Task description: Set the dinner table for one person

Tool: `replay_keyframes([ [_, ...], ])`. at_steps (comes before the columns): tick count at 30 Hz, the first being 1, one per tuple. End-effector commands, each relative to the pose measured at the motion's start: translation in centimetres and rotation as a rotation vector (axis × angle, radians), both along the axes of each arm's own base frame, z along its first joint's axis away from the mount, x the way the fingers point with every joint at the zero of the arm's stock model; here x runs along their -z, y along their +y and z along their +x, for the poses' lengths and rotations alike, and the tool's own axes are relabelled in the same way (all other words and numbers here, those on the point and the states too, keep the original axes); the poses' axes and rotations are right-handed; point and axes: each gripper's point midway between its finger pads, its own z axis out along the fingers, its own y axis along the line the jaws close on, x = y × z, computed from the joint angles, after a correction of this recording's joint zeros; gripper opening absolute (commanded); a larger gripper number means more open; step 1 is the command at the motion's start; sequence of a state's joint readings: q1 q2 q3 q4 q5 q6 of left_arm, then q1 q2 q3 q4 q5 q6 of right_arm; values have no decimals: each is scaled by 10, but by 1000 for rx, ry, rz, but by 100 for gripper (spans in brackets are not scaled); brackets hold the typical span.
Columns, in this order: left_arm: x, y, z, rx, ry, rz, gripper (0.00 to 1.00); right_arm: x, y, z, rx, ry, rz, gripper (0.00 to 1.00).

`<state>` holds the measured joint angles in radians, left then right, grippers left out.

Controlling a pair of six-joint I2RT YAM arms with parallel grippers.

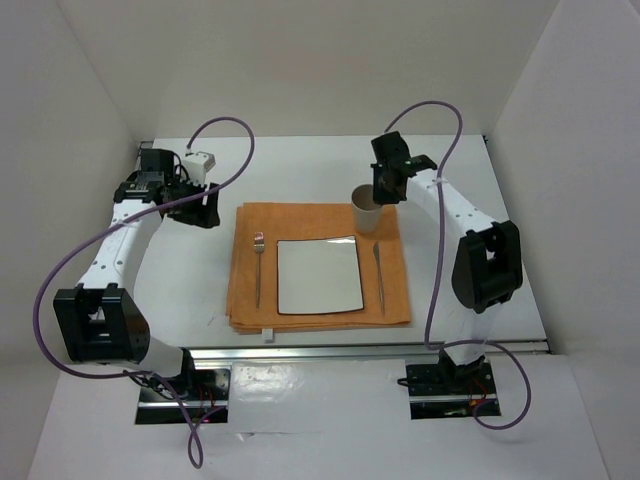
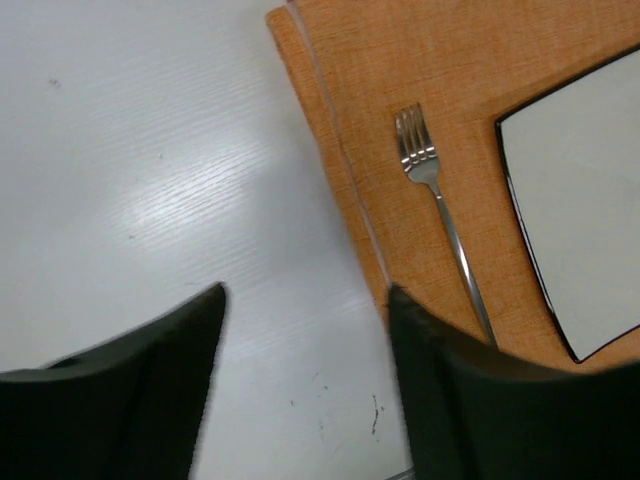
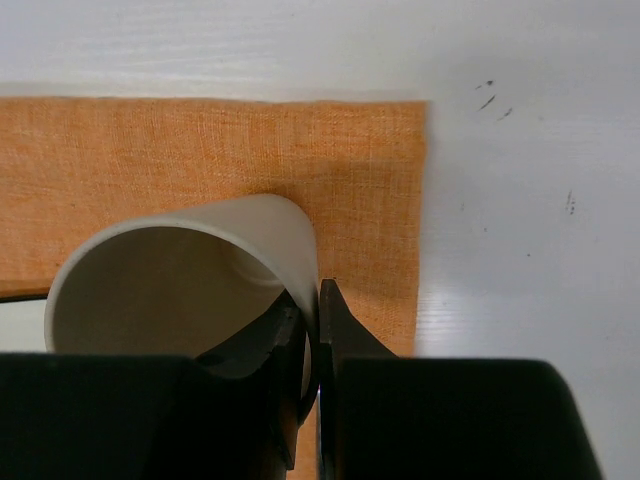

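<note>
Spanning the workspace beneath both arms, the large white flat rectangular dinner table [image 1: 190, 300] looked rigid and smooth, a surface to set things on, not to lift. The right gripper [image 3: 312, 300] pinched the wall of a beige tapered cup [image 3: 180, 260], probably light, on the orange square cloth [image 3: 200, 150]. The left gripper [image 2: 305, 295] hung spread and empty over bare tabletop.

On my screens I count one dinner table [image 1: 195, 290], and on it one orange cloth [image 1: 245, 290], one white square plate [image 1: 318, 275] with a black rim, one fork [image 1: 258, 270], one knife [image 1: 380, 275] and one beige cup [image 1: 368, 208]. The machinery I drive comes in pairs: two arms, the left arm [image 1: 120, 250] and the right arm [image 1: 455, 205]; two grippers, the left gripper [image 2: 305, 330] and the right gripper [image 3: 308, 310], each with two dark fingers [image 2: 120, 400]; and two purple cables, a left cable [image 1: 228, 120] and a right cable [image 1: 432, 104].
</note>
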<state>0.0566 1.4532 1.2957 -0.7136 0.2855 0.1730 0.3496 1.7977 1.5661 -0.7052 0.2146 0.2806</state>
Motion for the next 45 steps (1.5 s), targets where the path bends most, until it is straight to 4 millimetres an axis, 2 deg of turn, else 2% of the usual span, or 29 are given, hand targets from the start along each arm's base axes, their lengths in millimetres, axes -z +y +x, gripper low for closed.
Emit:
replay_keyframes([
  [1,-14,13,3,-67,-38,48,78,-2,10,6,3,-34,0,0],
  [2,-14,15,3,-72,-38,56,85,4,11,9,3,-36,1,0],
  [4,-19,15,0,-66,-55,62,85,3,14,14,-22,-59,6,0],
  [5,-17,15,-4,-66,-51,62,85,16,15,15,-22,-40,-2,0],
  [8,-21,15,-5,-57,-75,70,85,25,9,15,8,19,-45,0],
  [11,-18,17,-7,-56,-68,82,85,26,11,15,-8,23,-45,0],
  [13,-17,19,-7,-63,-67,92,85,25,4,17,19,18,-53,0],
  [16,-18,18,-7,-57,-68,85,86,35,8,12,-12,47,-20,0],
  [17,-18,18,-7,-57,-68,85,86,42,7,10,-12,64,-26,2],
  [19,-18,18,-7,-57,-68,85,87,44,6,9,-12,77,-31,28],
  [21,-18,18,-7,-57,-68,85,88,36,10,14,-18,59,-15,56],
  [22,-18,18,-7,-57,-68,85,90,36,12,14,-23,61,-8,59],
  [26,-23,18,-8,-51,-79,91,91,1,11,28,-23,-30,17,68],
  [29,-26,18,-9,-51,-88,91,91,-34,4,38,-20,-100,38,70],
  [31,-33,18,-8,-52,-109,92,92,-67,1,39,-20,-167,45,70],
  [32,-33,20,-8,-58,-109,99,92,-78,1,36,-20,-185,50,74],
  [33,-37,19,-9,-65,-119,93,92,-98,-1,31,-20,-227,64,77],
  [35,-45,21,-12,-73,-145,101,92,-123,-7,23,-16,-270,85,85],
  [36,-48,23,-13,-81,-153,111,93,-146,-15,12,-5,-309,116,95],
  [37,-51,25,-14,-90,-162,121,93,-151,-19,2,3,-305,135,100],
  [39,-58,31,-19,-115,-178,148,93,-162,-33,-15,44,-310,185,100],
  [40,-54,33,-25,-115,-163,163,93,-162,-43,-39,68,-295,193,100],
  [42,-55,40,-34,-145,-166,196,93,-156,-56,-65,144,-260,229,100],
  [43,-54,43,-38,-145,-167,215,93,-166,-69,-87,186,-288,246,100],
  [44,-46,45,-45,-152,-142,225,93,-141,-72,-108,209,-214,240,100],
  [45,-44,47,-48,-149,-141,239,93,-135,-78,-122,237,-201,248,100],
])
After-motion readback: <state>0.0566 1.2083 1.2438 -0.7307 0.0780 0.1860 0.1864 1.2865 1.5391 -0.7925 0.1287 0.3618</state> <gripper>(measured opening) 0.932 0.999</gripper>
